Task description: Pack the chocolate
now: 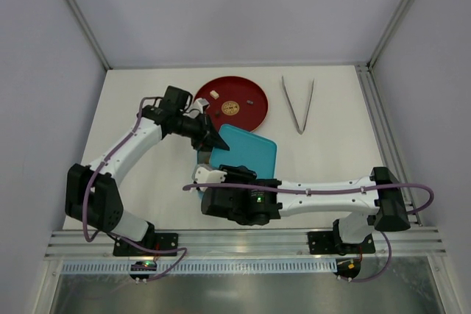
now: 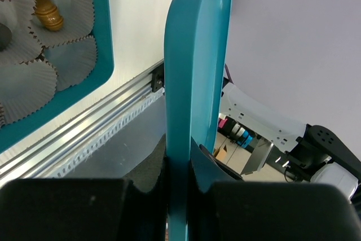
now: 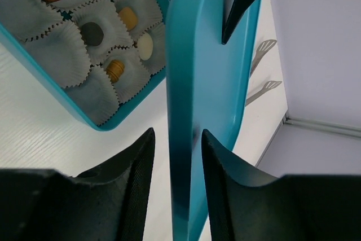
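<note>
Teal lid (image 3: 208,83) pinched at edge by left gripper (image 2: 179,179). Right gripper (image 3: 177,134) spread, fingers straddling same lid, slight gaps either side. In paper cups (image 3: 62,66) inside teal box (image 2: 100,21), chocolate (image 3: 92,34) sits close by lid.

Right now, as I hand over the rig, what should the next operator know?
Left gripper: shut on the teal lid, held on edge.
Right gripper: open, jaws straddle the lid's rim, not clamped.
Box: chocolates sit in paper cups; some cups empty.
Red plate: a few pieces on it.
Left to do: probably pack those, then lid on.
</note>
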Available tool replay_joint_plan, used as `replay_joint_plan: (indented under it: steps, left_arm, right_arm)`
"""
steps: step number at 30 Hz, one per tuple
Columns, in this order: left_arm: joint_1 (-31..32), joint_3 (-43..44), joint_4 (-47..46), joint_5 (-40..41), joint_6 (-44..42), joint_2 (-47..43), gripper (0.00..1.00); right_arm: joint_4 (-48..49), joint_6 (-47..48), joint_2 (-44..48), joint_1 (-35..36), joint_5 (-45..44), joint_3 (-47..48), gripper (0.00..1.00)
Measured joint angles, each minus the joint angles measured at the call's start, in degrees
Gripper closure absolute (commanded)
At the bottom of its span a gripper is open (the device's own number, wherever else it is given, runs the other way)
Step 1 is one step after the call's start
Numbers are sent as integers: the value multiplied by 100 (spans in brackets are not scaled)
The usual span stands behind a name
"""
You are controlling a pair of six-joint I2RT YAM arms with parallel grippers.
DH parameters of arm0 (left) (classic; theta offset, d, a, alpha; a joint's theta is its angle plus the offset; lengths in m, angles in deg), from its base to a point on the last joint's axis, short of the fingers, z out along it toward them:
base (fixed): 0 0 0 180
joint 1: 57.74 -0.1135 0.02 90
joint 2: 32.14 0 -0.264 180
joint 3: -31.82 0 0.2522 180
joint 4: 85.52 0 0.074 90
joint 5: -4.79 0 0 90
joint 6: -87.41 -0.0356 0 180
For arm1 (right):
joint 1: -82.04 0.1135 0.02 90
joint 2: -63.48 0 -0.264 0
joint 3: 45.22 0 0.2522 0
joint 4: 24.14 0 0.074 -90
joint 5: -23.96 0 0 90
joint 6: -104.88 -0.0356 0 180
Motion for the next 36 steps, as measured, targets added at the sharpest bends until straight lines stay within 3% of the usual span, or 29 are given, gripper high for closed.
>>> replay_joint_plan:
  steps: [4,8,11,14,15,18,28,36]
  left_arm:
    - [-4,-39,11,4,0,-83,100]
    - [-9,-101,13,44,37,-87,100]
    - [-37,-114,17,44,63,-87,98]
    - [-44,-114,-7,37,76,-90,59]
    - [-44,-114,-9,9,68,-94,42]
    - [-46,-90,11,-26,74,-160,21]
    - [-243,728,144,133,-133,-343,1]
    - [-870,1388,-188,155,-175,-457,0]
  right_arm:
    - [-4,111,-59,-2,-195,70,74]
    - [-7,236,-173,-2,-350,92,96]
    - [13,293,-219,-2,-457,92,96]
    - [33,315,-245,-4,-529,92,96]
    - [39,315,-249,-7,-529,92,96]
    - [22,308,-267,-28,-533,111,96]
    - [-216,170,-236,-44,-704,750,96]
    - [-461,-79,114,-92,-662,817,96]
